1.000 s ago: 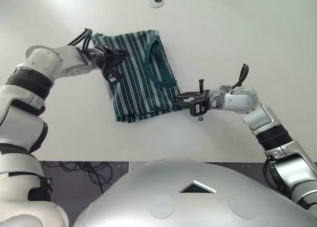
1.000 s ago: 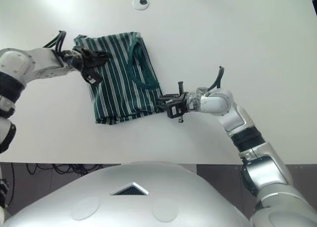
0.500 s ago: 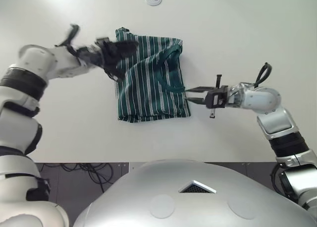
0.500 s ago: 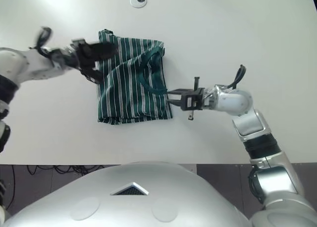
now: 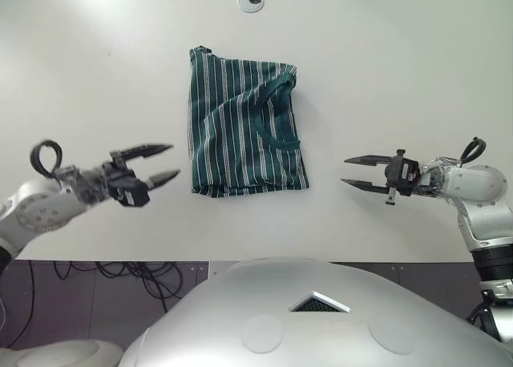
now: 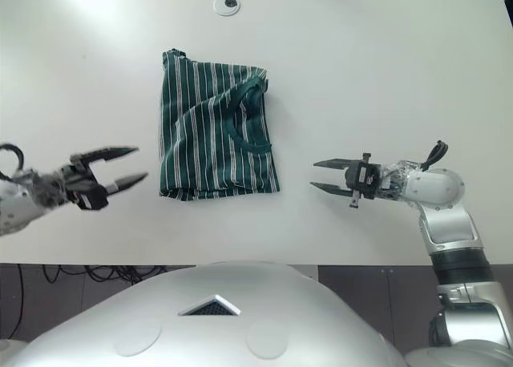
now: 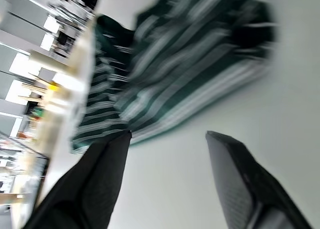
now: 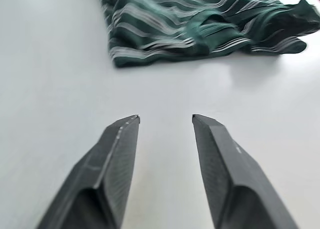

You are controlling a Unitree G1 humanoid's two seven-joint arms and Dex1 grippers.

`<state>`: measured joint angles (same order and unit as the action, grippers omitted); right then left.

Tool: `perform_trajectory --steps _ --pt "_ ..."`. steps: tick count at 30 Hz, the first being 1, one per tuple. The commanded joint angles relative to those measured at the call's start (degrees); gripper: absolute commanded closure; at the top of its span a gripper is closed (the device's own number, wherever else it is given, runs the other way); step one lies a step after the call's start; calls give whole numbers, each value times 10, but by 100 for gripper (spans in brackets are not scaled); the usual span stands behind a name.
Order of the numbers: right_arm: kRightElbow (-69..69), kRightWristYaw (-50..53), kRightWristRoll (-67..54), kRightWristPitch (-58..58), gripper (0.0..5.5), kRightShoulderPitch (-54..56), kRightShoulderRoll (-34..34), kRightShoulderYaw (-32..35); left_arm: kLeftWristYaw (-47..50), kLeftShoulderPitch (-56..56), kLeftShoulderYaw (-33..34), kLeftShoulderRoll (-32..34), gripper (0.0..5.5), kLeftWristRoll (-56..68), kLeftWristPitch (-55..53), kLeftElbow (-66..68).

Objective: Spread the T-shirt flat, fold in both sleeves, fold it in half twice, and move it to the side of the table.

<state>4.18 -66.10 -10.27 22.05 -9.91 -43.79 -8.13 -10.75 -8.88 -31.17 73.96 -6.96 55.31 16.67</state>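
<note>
Surface: white table (image 5: 401, 78), with a small round disc (image 5: 252, 1) set in it at the far edge and dark cables (image 5: 144, 275) on the floor beyond the near edge.
Left gripper: left gripper (image 5: 174, 160) hovers low at the near left, fingers spread wide and holding nothing, tips aimed at the garment's near left corner but apart from it.
T-shirt position: T-shirt (image 5: 240, 135) lies at mid-table, between the two grippers and untouched by either.
Right gripper: right gripper (image 5: 345, 171) hovers at the near right, fingers spread wide and empty, tips aimed at the garment's near right corner, with bare table between.
Step in hand: judged as folding, with a fold in half still to come; the move to the side of the table is not yet done.
Next move: calls for both grippers to grasp the near corners and fold the T-shirt again.
T-shirt appearance: dark green with thin white stripes, folded into a compact upright rectangle. The neckline curve shows towards the right edge. The near edge is thick and layered, and the far left corner is slightly peaked.
</note>
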Motion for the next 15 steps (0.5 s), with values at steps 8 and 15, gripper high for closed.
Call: perform_trajectory --steps 8,15 --pt "105 126 225 253 265 47 62 -100 98 1 70 -115 228 -316 17 26" --pt "159 183 272 285 262 94 79 -156 87 12 58 -144 267 -357 31 43"
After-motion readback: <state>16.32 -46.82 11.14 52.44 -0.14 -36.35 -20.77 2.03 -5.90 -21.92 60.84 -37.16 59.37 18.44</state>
